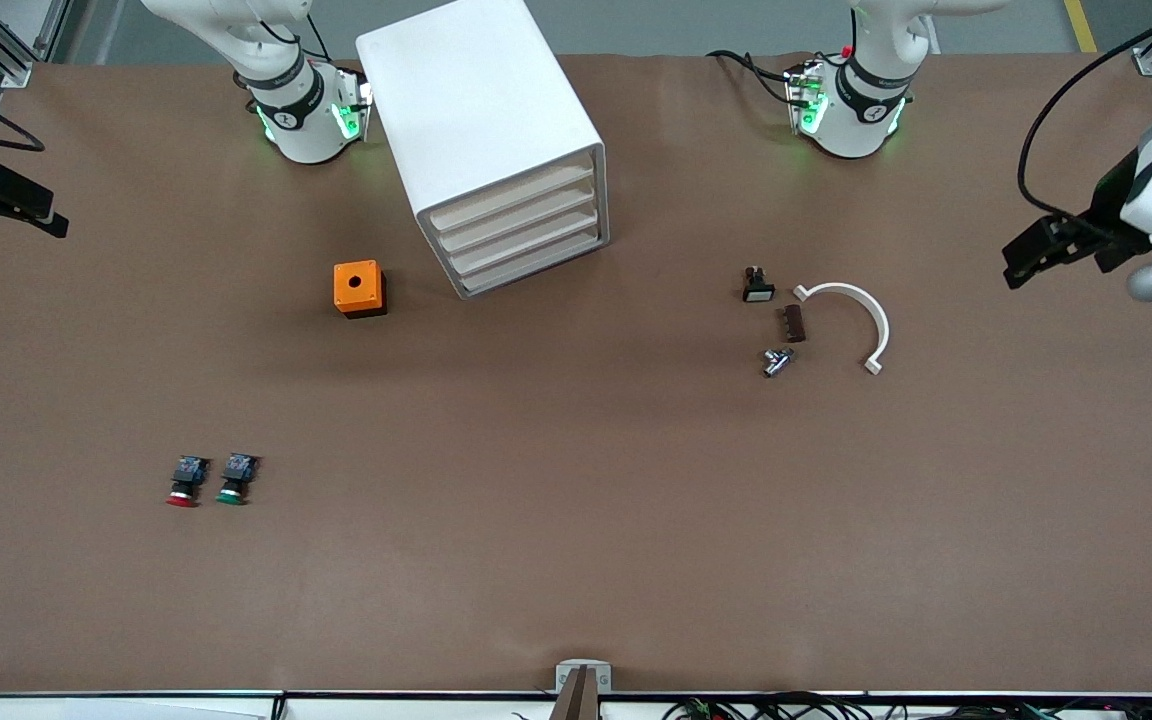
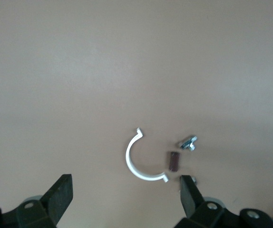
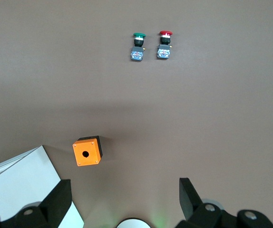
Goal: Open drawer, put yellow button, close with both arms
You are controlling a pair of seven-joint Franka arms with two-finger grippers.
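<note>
Drawers (image 1: 526,235) all shut. No yellow button in sight on desk (image 1: 576,520); may sit inside a drawer, cannot tell. Red button (image 1: 183,482) and green button (image 1: 234,478) lie near camera, toward right arm's end. Left pincer (image 2: 124,183) and right pincer (image 3: 124,186) both wide, holding nothing, each up over own desk end.

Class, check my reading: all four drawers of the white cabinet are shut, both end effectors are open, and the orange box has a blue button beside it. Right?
Not quite. No blue button sits beside the orange square box; it stands alone, as the front view shows. The white drawer cabinet is shut, and the left end effector and right end effector are open.
</note>
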